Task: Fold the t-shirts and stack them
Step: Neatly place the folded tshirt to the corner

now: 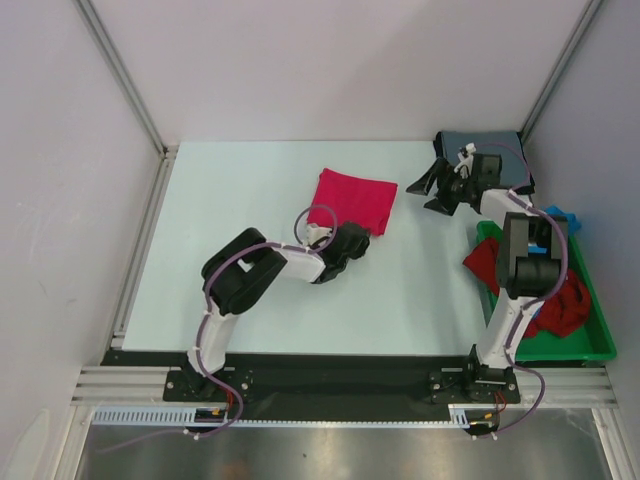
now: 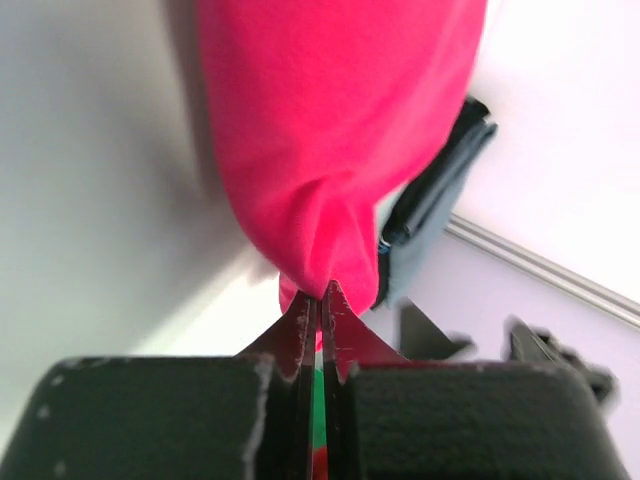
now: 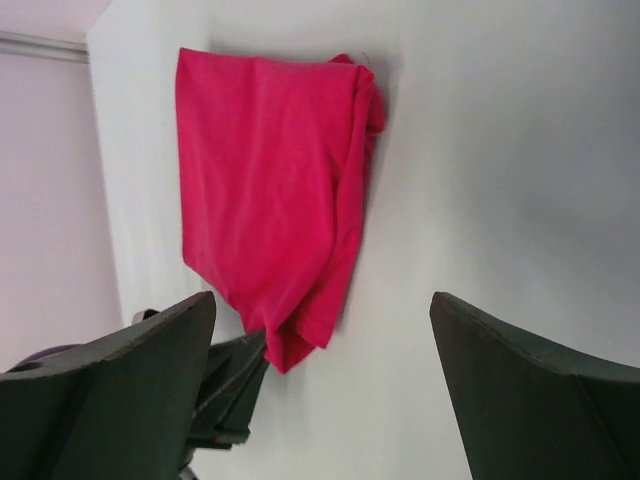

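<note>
One limp, light pink-red t-shirt, best taken at corners: left gripper pinches its lower corner; right gripper gapes empty, upper right.

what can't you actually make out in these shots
- Top view: the grey shirt is partly covered by the right arm, so its fold is unclear.
- Top view: only a corner of the blue shirt shows behind that arm.
- Top view: the same arm hides part of the dark red shirt in the green tray.
- Left wrist view: the pink shirt, pinched in the left claw, is cut off by the top edge.
</note>
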Robot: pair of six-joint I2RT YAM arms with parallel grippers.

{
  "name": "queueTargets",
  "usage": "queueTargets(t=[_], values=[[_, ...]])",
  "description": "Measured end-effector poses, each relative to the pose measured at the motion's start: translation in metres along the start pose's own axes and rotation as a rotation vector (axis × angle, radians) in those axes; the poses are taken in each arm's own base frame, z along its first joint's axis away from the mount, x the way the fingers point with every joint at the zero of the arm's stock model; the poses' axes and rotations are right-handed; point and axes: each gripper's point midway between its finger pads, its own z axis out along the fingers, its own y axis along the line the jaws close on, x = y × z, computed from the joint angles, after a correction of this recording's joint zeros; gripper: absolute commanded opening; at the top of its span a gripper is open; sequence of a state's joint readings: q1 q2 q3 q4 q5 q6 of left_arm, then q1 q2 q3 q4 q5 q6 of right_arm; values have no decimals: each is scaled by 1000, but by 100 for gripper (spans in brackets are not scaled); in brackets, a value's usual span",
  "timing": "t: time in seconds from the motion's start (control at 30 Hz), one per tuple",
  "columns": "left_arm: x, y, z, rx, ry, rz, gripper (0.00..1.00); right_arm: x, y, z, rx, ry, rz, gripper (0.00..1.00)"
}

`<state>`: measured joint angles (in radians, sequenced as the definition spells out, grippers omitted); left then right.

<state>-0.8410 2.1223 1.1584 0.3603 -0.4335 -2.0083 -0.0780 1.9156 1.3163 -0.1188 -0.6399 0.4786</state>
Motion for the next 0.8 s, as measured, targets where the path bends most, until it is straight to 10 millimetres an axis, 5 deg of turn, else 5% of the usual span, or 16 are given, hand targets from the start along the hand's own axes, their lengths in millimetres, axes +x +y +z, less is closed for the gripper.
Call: queueTargets(t=[0.3, 0.63, 0.8], values=[[8, -27, -14, 52, 43, -25, 0, 2, 6, 48, -185, 86, 115, 96], [7, -33, -19, 69, 56, -30, 0, 24, 21, 69, -202, 158, 165, 95], [8, -35, -20, 78, 61, -27, 0, 34, 9, 80, -178, 180, 219, 93]])
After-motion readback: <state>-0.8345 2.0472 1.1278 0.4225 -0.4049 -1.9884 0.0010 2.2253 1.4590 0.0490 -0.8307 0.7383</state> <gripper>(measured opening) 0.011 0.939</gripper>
